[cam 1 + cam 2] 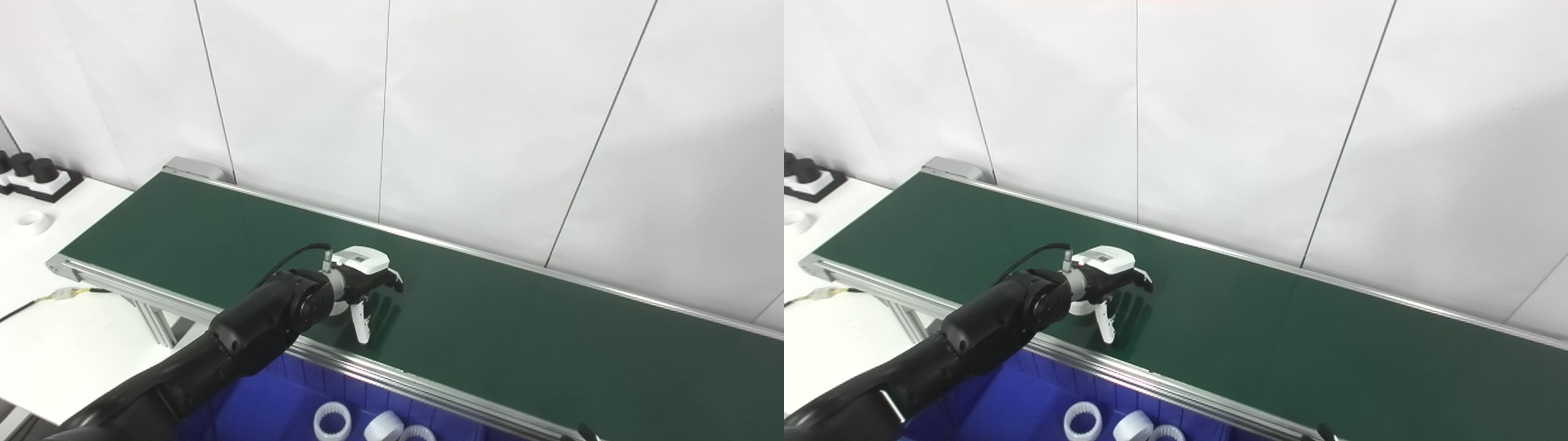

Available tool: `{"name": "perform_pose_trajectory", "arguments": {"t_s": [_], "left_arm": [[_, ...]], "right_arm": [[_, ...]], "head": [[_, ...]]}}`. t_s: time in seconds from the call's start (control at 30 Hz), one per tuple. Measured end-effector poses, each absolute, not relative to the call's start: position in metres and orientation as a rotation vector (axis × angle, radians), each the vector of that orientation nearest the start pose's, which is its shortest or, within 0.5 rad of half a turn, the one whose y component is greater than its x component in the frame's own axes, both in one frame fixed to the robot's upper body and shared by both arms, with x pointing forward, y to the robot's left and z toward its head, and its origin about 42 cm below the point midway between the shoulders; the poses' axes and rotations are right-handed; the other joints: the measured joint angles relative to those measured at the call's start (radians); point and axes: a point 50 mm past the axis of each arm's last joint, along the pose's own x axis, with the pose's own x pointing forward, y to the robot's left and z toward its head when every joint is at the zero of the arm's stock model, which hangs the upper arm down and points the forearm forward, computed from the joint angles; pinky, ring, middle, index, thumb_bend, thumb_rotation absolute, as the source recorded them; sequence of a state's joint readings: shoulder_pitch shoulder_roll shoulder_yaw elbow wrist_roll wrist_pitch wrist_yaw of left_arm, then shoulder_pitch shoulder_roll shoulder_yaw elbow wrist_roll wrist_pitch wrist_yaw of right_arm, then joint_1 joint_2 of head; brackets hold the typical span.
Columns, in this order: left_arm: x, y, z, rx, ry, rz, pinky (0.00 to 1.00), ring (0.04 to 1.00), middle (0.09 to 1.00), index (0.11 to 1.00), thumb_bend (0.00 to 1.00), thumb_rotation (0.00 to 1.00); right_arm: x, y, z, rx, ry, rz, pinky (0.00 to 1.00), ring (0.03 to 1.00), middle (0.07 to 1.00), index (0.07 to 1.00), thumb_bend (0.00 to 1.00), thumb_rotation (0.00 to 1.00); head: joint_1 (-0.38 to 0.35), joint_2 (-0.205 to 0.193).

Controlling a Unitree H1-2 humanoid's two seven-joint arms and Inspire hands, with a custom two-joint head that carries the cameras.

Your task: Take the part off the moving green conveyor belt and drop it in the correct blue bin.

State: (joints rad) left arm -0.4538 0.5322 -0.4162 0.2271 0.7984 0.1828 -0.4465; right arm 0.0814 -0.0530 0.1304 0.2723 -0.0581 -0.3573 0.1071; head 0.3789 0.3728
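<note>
One hand, the left hand (365,278), hovers over the green conveyor belt (520,331) with fingers (361,321) released, holding nothing.

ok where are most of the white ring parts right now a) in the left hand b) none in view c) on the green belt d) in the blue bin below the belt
d: most of the white ring parts lie in the blue bin under the near rail of the conveyor belt, while the left hand hangs over one on the belt with fingers spread.

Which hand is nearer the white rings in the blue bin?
Left. The left hand hovers over the belt just above the rings; the right hand is barely visible at the bottom edge.
</note>
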Motion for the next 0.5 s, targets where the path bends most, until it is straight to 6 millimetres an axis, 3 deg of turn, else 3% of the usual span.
{"name": "perform_pose_trajectory", "arguments": {"t_s": [0.5], "left_arm": [[0.407, 0.2924, 0.1532, 1.46, 0.224, -0.497, 0.92, 0.859, 0.883, 0.823, 0.87, 0.0]], "right_arm": [[0.2379, -0.1933, 0.0237, -0.098, -0.004, 0.24, 0.68, 0.78, 0.831, 0.917, 0.39, 0.88]], "head": [[-0.006, 0.006]]}}
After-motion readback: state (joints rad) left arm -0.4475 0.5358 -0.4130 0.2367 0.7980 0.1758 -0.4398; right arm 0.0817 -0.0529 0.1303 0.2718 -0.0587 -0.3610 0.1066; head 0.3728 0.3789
